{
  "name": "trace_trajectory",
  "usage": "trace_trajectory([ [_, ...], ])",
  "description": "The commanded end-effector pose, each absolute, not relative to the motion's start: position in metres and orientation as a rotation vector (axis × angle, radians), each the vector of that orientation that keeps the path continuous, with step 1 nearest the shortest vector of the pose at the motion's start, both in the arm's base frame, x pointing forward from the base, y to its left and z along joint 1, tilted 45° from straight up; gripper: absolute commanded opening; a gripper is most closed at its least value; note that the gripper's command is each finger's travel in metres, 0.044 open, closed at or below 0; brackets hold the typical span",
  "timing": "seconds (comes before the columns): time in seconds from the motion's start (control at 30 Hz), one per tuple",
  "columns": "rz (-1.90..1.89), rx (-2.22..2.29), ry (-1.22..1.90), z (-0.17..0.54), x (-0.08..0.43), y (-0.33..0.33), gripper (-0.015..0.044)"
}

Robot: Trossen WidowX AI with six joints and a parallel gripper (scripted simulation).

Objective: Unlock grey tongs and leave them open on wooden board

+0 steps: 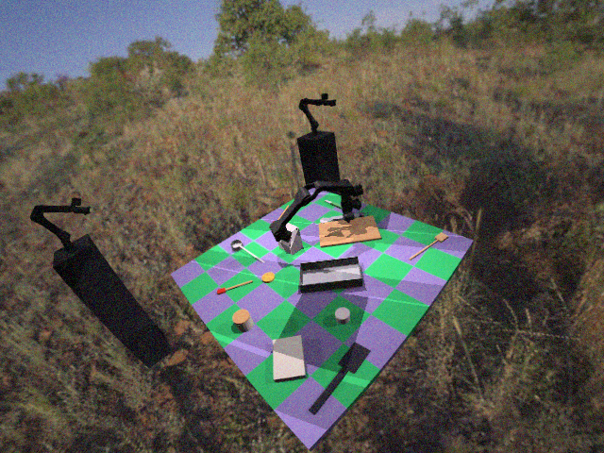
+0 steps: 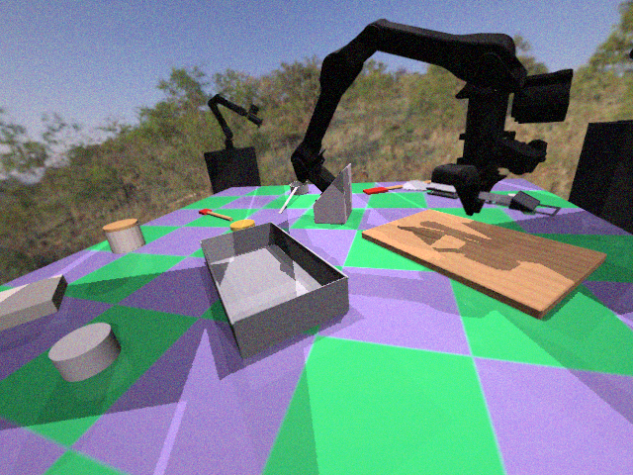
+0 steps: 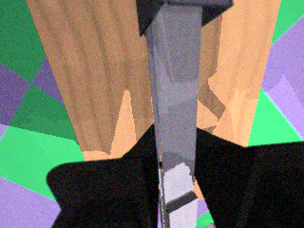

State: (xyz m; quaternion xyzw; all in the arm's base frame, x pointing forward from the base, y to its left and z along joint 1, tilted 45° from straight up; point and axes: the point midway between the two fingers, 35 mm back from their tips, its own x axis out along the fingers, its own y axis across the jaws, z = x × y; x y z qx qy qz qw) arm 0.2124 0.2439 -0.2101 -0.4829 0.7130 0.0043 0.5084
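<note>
The gripper point(image 2: 473, 202) is clamped on the grey tongs point(image 2: 498, 198), holding them level near the far edge of the wooden board point(image 2: 486, 257), right of centre in the exterior view. Their long axis runs sideways; they look slim, flat, arms together. The roasting tin point(image 2: 273, 283) sits lower left.

We see the tongs point(image 3: 173, 109) in our hand point(image 2: 473, 196) as smooth, dull grey metal; the board point(image 2: 491, 255) below it shows streaked wood grain, matt; the tin point(image 2: 286, 317) beyond looks brushed grey metal; the tabletop point(image 2: 388, 409) is flat, matt colour.
</note>
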Motion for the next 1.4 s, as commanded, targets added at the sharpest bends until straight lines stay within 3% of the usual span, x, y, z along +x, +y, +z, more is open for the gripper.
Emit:
trace_trajectory([
  [0.0, 0.011, -1.171, 1.715, -0.213, 0.212, 0.239, -0.015],
  [0.6, 0.01, -1.172, 1.715, -0.228, 0.21, 0.221, -0.015],
  [1.37, 0.008, -1.166, 1.72, -0.228, 0.209, 0.222, 0.044],
])
